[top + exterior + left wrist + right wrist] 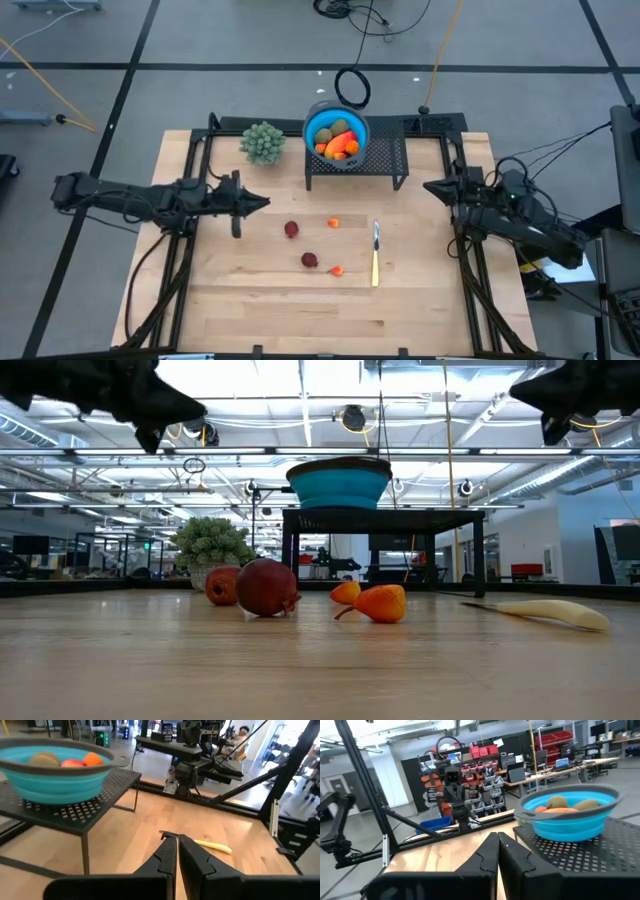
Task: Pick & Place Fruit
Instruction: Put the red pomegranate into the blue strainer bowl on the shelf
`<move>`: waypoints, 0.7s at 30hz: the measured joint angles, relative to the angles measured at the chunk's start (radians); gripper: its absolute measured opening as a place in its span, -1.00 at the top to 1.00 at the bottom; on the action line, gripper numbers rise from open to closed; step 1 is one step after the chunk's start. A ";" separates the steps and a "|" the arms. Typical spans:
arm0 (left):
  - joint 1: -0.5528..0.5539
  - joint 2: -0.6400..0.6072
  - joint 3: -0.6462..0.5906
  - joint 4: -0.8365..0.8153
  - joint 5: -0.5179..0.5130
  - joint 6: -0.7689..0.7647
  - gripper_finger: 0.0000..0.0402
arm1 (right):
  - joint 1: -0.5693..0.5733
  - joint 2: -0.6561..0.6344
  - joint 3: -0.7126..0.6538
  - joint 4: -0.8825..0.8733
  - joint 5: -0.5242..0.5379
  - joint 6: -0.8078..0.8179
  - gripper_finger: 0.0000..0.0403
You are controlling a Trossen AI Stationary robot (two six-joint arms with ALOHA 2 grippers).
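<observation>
High view, left arm: reaches in from the left edge over the wooden surface (260,300); the left gripper (262,202) hangs above bare wood with its fingers pressed together, holding nothing.
High view, right arm: waits at the right edge of the surface; the right gripper (430,186) has its fingers closed and empty.
High view, fruit in bowl: a blue bowl (312,128) sits on a black perforated stand (385,158) at the back of the surface, holding orange-red and brownish-green fruit (338,142).
High view, loose fruit: two dark red round fruits (291,229) (310,260) and two tiny orange fruits (333,222) (337,270) lie on the wood in front of the stand, between the two arms.
High view, other items: a pale green bushy plant (262,141) stands just left of the stand; a knife (376,255) lies to the right of the loose fruit.
Low view: the red and orange fruits rest on the surface with the bowl raised on the stand behind them; the plant is at the left and the knife at the right.
Left wrist view: closed fingers (165,857) point across the wood toward the knife; the bowl with fruit sits on the stand to one side.
Right wrist view: closed fingers (487,852) above the surface; the bowl with fruit is near on the stand.
</observation>
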 joint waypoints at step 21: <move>-0.014 0.576 0.646 -0.690 0.050 -0.450 0.92 | 0.000 -0.014 0.001 -0.076 0.020 -0.113 1.00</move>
